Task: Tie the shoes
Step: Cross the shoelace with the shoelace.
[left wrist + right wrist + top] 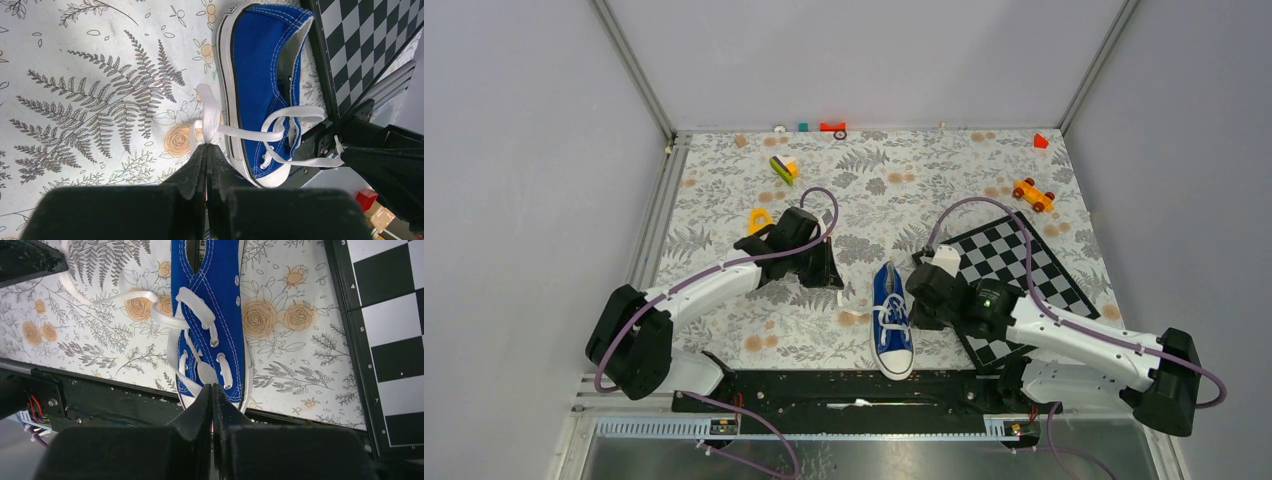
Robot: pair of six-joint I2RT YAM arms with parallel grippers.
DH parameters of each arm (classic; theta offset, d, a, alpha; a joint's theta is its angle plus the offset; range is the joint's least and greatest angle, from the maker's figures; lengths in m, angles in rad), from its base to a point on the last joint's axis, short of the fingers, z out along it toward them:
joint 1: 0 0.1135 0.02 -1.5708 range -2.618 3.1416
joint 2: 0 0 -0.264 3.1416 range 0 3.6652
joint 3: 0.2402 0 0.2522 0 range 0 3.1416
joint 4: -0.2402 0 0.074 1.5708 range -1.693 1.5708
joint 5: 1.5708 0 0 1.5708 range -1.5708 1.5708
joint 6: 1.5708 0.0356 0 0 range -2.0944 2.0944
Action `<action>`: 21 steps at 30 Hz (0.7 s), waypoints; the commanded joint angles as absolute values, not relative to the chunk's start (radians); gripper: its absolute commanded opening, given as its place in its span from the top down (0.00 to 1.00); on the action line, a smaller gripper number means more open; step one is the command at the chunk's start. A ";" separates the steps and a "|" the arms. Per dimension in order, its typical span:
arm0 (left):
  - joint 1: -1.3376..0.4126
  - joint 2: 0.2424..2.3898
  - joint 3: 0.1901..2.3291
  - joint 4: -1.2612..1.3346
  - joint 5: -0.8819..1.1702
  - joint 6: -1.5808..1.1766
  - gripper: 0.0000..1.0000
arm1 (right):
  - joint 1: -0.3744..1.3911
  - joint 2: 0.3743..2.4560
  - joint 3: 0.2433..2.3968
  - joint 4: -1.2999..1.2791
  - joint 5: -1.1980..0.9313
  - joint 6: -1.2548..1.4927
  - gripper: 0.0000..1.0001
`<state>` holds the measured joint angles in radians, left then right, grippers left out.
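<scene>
The blue sneaker [892, 320] lies on the floral mat, toe cap toward the near edge, between the two arms. It also shows in the left wrist view [260, 75] and the right wrist view [210, 300]. My left gripper [835, 287] is just left of the shoe, shut on a white lace end [210, 112] that runs across to the eyelets. My right gripper [921, 300] is just right of the shoe, shut on the other lace [197, 371] over the toe end. The laces [150, 300] are loosely crossed, with no knot visible.
A black-and-white checkerboard [1014, 270] lies right of the shoe under the right arm. Small toys sit further back: a yellow piece [759, 218], a green-yellow one [783, 168], an orange car [1033, 195], red blocks [1040, 141]. The black base rail [854, 390] runs just below the toe.
</scene>
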<state>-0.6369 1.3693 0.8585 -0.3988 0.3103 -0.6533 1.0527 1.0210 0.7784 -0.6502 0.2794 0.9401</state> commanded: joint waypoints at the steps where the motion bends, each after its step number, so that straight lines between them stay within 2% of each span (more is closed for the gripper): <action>1: -0.640 1.347 0.888 -0.373 0.322 -0.637 1.00 | 1.049 1.076 0.868 -0.754 0.331 1.018 1.00; 21: -0.640 1.346 0.912 -0.393 0.329 -0.609 1.00 | 0.991 1.215 0.920 -0.734 0.246 1.144 1.00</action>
<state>-0.6369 1.3697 0.8753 -0.4183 0.3111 -0.6243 1.0222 1.1992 0.8833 -0.7250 0.2638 1.0958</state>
